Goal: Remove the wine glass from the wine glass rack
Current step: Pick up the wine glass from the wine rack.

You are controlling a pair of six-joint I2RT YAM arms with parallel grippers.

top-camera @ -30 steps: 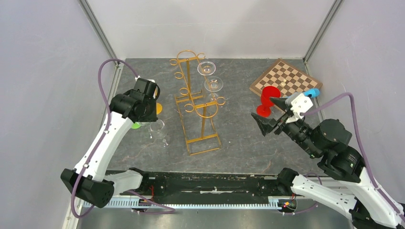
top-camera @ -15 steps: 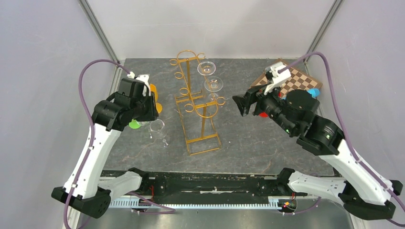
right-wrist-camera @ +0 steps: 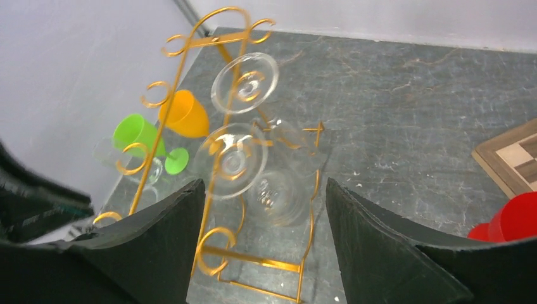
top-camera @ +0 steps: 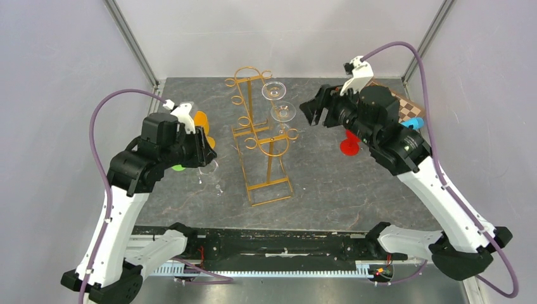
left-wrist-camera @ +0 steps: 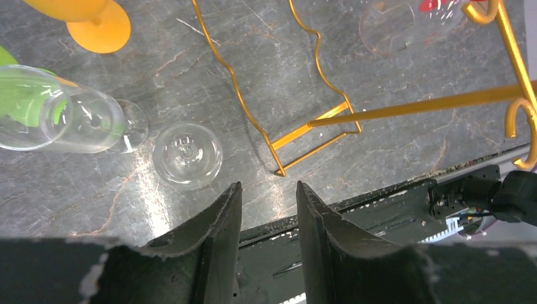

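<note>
**A:** How does the right gripper (right-wrist-camera: 265,185) stand?

**B:** Its fingers are spread wide with nothing between them. It is raised above the tabletop (top-camera: 329,183) and faces the wine glass rack (top-camera: 264,142).

**A:** Where are the glasses?

**B:** Two hang upside down from the rack's top rail, on the side facing that gripper. The nearer wine glass (right-wrist-camera: 231,158) is straight ahead of the gap between the fingers, with its foot caught in the gold loops. The farther wine glass (right-wrist-camera: 245,82) hangs beyond it along the rail. The gripper touches neither.

**A:** And the left gripper (left-wrist-camera: 268,187)?

**B:** Its fingers are apart and hold nothing, pointing down at the table. A clear glass (left-wrist-camera: 187,156) sits just ahead of the fingertips, off to one side. The rack's wire base lies ahead on the other side. An orange goblet (left-wrist-camera: 101,31) and a green cup (top-camera: 180,167) are beyond the clear glass.

**A:** Anything near the right gripper?

**B:** A red cup (right-wrist-camera: 516,221) and a chessboard (right-wrist-camera: 510,158) are off past its outer finger.
</note>
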